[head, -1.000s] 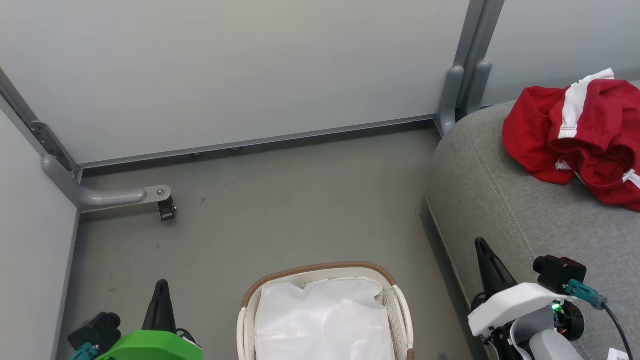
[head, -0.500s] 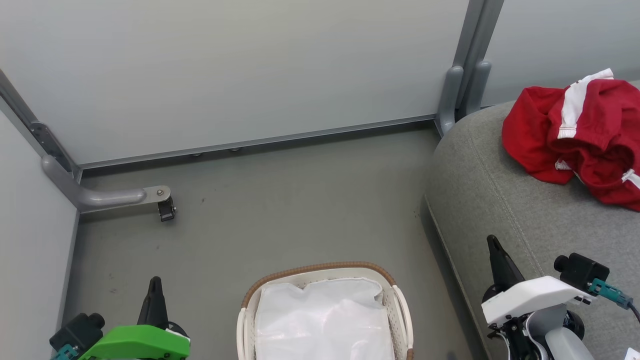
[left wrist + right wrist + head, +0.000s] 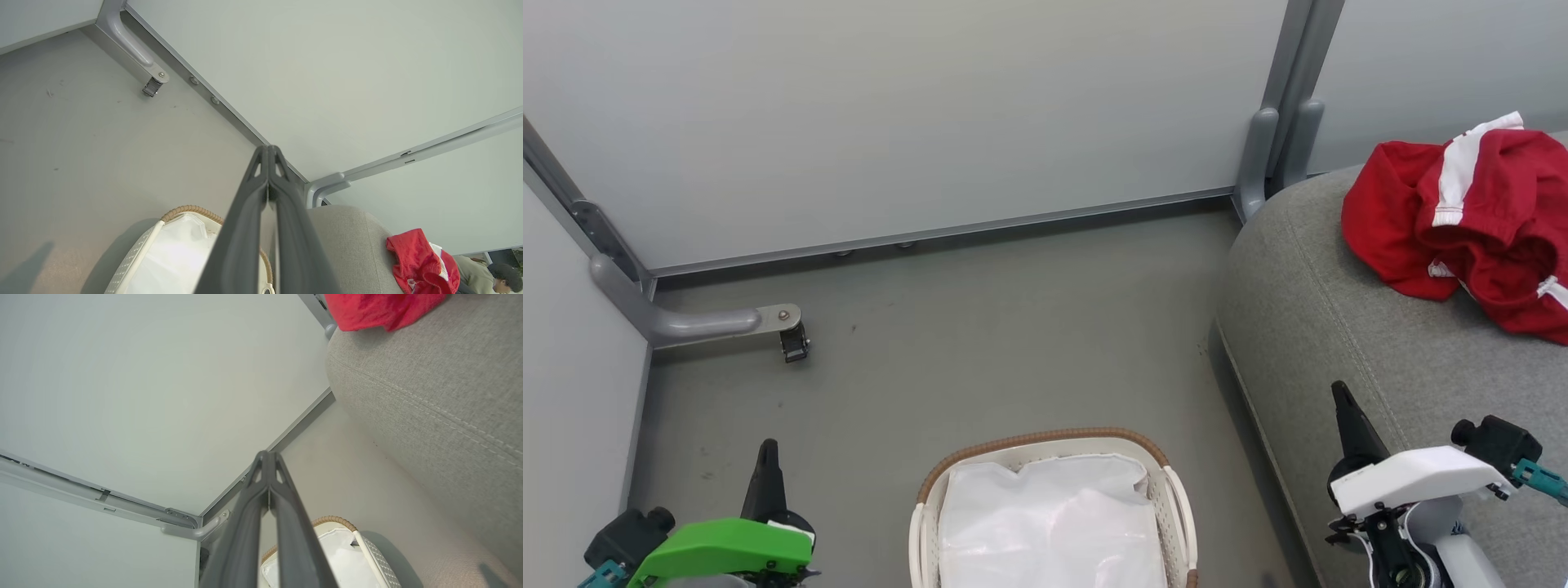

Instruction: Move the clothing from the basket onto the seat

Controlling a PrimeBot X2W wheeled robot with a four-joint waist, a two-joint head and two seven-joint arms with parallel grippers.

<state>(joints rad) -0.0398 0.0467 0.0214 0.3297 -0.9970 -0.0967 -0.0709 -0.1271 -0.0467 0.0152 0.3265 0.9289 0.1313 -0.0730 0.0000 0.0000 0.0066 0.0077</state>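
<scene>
Clothing (image 3: 1462, 220) heaped on seat (image 3: 1339, 327), far right end; basket (image 3: 1045, 437) holds white lining (image 3: 1054, 523), no red visible. Left gripper (image 3: 766, 447) and right gripper (image 3: 1338, 390): each pair of 2 fingers pinched together, empty. Looks done, so park arms clear of basket.

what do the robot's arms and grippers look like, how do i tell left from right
The left gripper sits on a bright green shell, the right gripper on a white shell. Both have two long dark fingers tapering to a point, with small triangular cut-outs near the tips. Beside each shell sits a black camera block with a teal plug.
</scene>
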